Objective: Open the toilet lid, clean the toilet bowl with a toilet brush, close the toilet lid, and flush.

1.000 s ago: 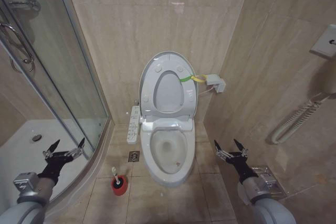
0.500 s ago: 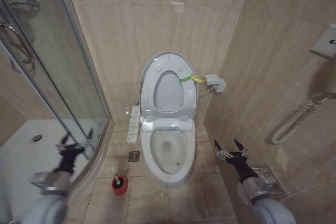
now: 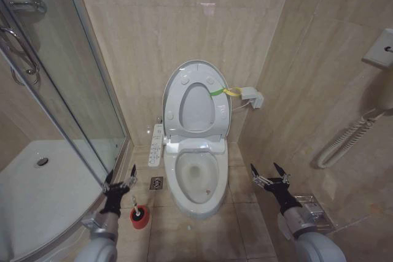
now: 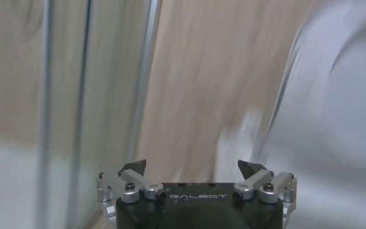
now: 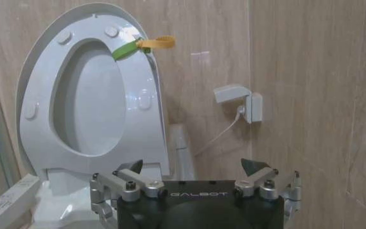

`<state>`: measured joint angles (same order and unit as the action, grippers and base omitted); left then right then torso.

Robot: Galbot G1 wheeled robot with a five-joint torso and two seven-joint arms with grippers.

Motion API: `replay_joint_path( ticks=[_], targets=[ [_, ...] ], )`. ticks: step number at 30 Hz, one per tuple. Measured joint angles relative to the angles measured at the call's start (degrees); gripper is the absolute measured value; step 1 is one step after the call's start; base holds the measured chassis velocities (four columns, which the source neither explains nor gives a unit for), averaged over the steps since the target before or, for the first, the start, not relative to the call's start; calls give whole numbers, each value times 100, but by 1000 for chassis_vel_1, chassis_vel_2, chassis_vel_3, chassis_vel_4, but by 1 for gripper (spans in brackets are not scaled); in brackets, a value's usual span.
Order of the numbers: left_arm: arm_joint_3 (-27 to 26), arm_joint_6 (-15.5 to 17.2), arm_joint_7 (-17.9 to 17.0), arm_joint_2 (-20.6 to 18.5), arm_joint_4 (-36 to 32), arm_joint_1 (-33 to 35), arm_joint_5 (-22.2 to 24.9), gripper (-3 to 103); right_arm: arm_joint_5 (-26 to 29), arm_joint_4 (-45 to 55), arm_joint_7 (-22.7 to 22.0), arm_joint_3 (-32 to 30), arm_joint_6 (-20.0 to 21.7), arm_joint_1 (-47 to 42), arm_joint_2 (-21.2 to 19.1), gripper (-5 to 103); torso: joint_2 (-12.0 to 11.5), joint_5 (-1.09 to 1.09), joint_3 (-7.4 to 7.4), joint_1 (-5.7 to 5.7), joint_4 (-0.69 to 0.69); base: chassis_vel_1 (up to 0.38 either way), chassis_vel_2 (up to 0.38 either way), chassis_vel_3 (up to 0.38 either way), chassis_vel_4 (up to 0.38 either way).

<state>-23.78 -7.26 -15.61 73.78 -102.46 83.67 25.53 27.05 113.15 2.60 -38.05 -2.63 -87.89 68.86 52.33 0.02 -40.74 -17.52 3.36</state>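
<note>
Red-cupped toilet brush (image 3: 139,214) beside open left gripper (image 3: 120,177), head view.

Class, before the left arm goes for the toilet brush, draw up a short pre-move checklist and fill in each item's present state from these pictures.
1. Toilet lid raised, leaning against the wall: ok.
2. Toilet bowl uncovered, seat ring up with the lid: ok.
3. Toilet brush upright in its red cup on the floor left of the bowl: ok.
4. Left gripper open, above and just left of the brush, not touching the handle: ok.
5. Right gripper open, empty, off to the right of the bowl: ok.
6. Left fingers lined up with the thin handle: cannot tell.
</note>
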Motion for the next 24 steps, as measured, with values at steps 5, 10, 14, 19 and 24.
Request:
replay_joint_path(
  ticks=[5,10,14,19,24],
  targets=[
    [247,126,-456,235,441,101,-362,97,0,0,1,0,0,-1,0,100,0,2,0,1,0,0,0,0,0],
    [252,134,-467,240,453,107,-372,97,0,0,0,0,0,-1,0,100,0,1,0,1,0,0,0,0,0],
    [300,41,-771,304,805,355,-813,98,0,0,-1,0,0,-1,0,100,0,0,0,0,2,0,0,0,0],
    [303,-69,-870,254,1042,620,-977,98,0,0,0,0,0,0,0,100,1,0,0,1,-2,0,0,0,0],
    [303,-558,-514,138,1247,720,-916,100,0,0,0,0,0,-1,0,100,1,-2,0,1,1,0,0,0,0]
  ],
)
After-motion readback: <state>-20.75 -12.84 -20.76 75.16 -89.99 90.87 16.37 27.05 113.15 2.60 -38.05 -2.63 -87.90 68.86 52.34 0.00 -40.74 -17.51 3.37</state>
